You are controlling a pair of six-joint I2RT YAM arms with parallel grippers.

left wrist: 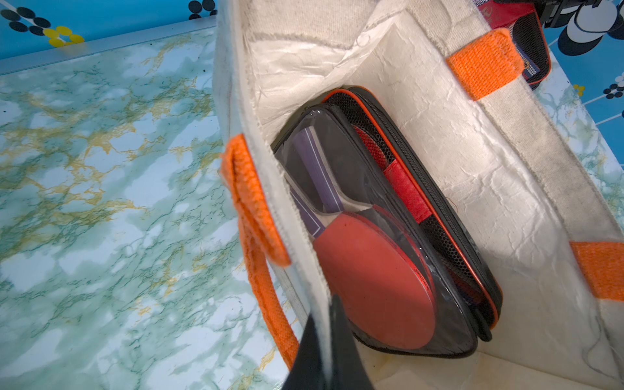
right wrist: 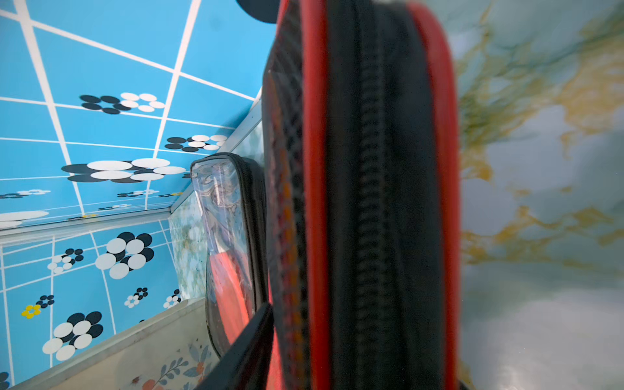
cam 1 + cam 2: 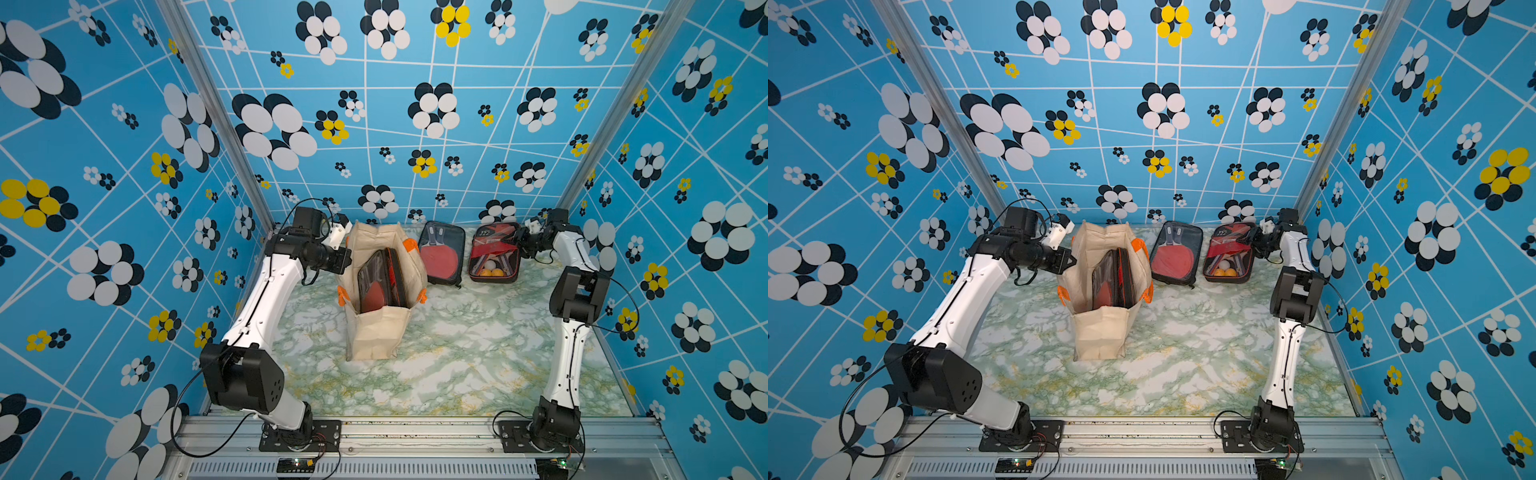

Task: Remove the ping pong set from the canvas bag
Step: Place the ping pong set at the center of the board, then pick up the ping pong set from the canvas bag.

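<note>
One canvas bag [image 3: 376, 332], upright on the marble-print table [image 3: 457, 353], mouth open. Four paddle cases in all: two inside the bag, two out on the table.

The left arm is folded low at the elbow, its forearm climbs, and the wrist turns level toward the bag. The left gripper [image 3: 345, 257] is pinched tight on the bag's rim, with fabric between its fingers [image 1: 347, 337] in the left wrist view. Just past those fingers stands the clear-fronted case [image 1: 371, 270], on edge with a red paddle showing. The mesh case [image 1: 456, 243] with orange piping is pressed against its far side. An orange handle [image 1: 253, 202] flops over the rim right beside the grip, and the bag walls hem in both cases.

The right arm stands tall, its wrist bent in at the back. The right gripper [image 3: 520, 241] is at the corner of the red case [image 3: 494, 253], which lies flat. That case's zipped edge fills the right wrist view, with one finger [image 2: 243, 347] beside it. I can't tell whether the jaws are gripping or loose. Three balls [image 3: 491, 266] show in that case, one white and two orange. Beyond it from the right gripper lies the black case [image 3: 441, 253], just beside the bag.
</note>
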